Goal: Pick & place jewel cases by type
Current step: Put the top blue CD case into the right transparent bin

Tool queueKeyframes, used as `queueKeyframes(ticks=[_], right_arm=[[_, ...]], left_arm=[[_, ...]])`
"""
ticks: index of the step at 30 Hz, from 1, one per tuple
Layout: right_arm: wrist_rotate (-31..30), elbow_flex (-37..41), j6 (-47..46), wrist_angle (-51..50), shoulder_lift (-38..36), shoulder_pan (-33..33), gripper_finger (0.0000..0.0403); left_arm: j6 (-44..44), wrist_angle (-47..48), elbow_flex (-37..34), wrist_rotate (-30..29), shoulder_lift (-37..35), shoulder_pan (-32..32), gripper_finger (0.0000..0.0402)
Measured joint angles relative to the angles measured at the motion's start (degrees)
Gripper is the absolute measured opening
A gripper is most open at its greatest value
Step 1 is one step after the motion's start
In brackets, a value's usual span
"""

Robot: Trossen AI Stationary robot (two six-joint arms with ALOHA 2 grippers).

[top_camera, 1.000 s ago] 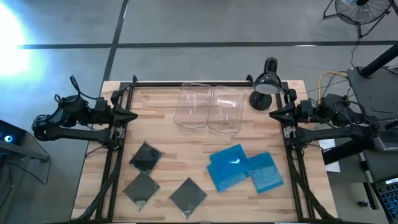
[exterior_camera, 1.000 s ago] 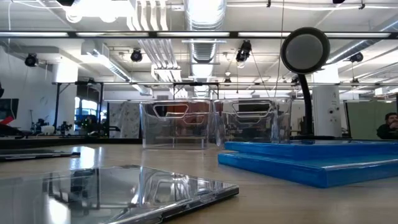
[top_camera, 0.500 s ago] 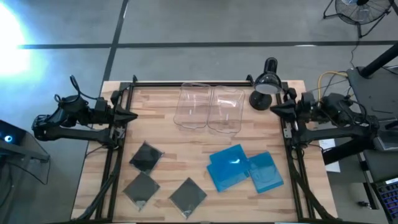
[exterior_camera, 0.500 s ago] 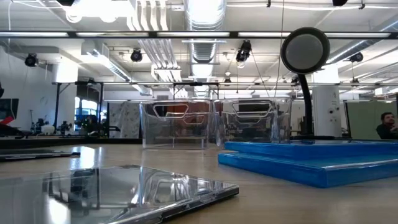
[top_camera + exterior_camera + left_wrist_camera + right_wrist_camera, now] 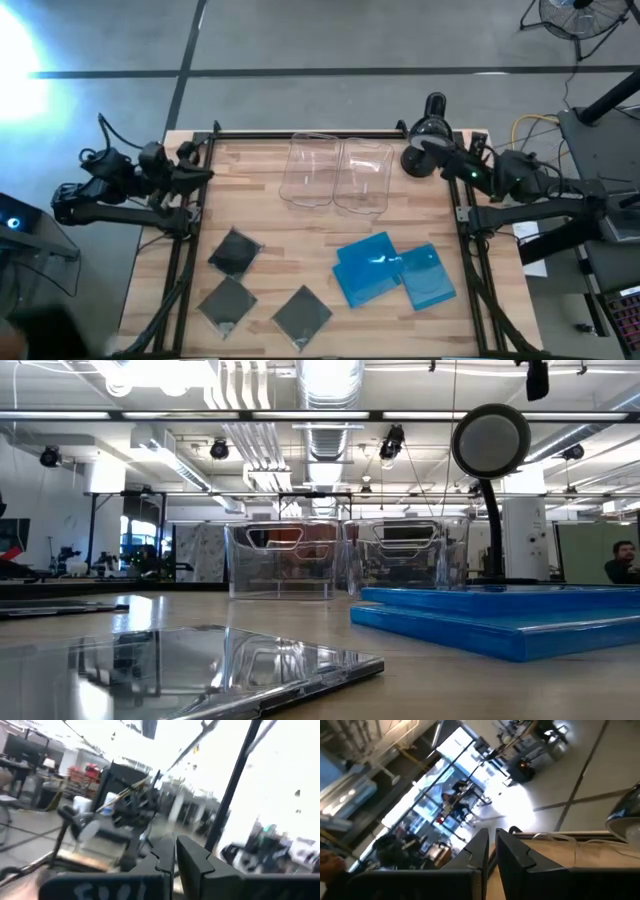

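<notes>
dark cases: I see three thin dark grey square jewel cases [image 5: 234, 251] flat, front-left of table
blue cases: two translucent blue square jewel cases [image 5: 367, 267] front-right — overlapping
bins: two clear plastic bins [image 5: 308, 170] at back
left gripper [image 5: 203, 172]: left edge, fingers together
right gripper [image 5: 428, 147]: near black desk lamp [image 5: 427, 133], fingers together

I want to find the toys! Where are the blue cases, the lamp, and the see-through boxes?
blue jewel cases [image 5: 372, 268]: high view, middle of the larger one's top face.
desk lamp [image 5: 428, 133]: high view, its round dark head.
clear bins [image 5: 310, 170]: high view, floor of the left one.
</notes>
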State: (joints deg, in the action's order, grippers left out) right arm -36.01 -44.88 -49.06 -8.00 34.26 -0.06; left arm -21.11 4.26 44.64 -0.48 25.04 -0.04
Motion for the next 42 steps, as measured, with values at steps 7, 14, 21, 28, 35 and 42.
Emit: queueKeyframes(ticks=[7, 14, 21, 28, 35, 42], right_arm=[[1.56, 0.0, -0.96, 4.77, 5.31, -0.1, 0.0029], [16.24, 0.0, -4.52, 4.25, 10.59, -0.39, 0.003], [24.81, -0.02, -15.74, -14.95, 12.38, 2.1, 0.0074], [33.43, 0.0, -24.65, -38.55, 18.17, 8.01, 0.0153], [37.36, 0.0, -24.41, -39.68, 24.56, 10.01, 0.0209], [44.15, 0.0, -19.48, -39.29, 29.8, 9.99, 0.0214]], left_arm=[[-1.13, -5.59, 0.04, -8.72, 1.57, 0.01, 0.0], [1.88, -11.74, 0.07, -16.54, 3.36, 0.05, 0.0], [-3.27, -11.79, 0.15, -24.07, 4.49, 0.07, 0.0], [-13.42, -0.95, 0.02, -10.23, 11.67, -0.19, 0.0], [-18.46, 9.49, 0.01, -6.47, 22.28, -0.93, 0.0034], [-20.08, 11.07, 0.21, 6.29, 27.48, -2.5, 0.0006]])
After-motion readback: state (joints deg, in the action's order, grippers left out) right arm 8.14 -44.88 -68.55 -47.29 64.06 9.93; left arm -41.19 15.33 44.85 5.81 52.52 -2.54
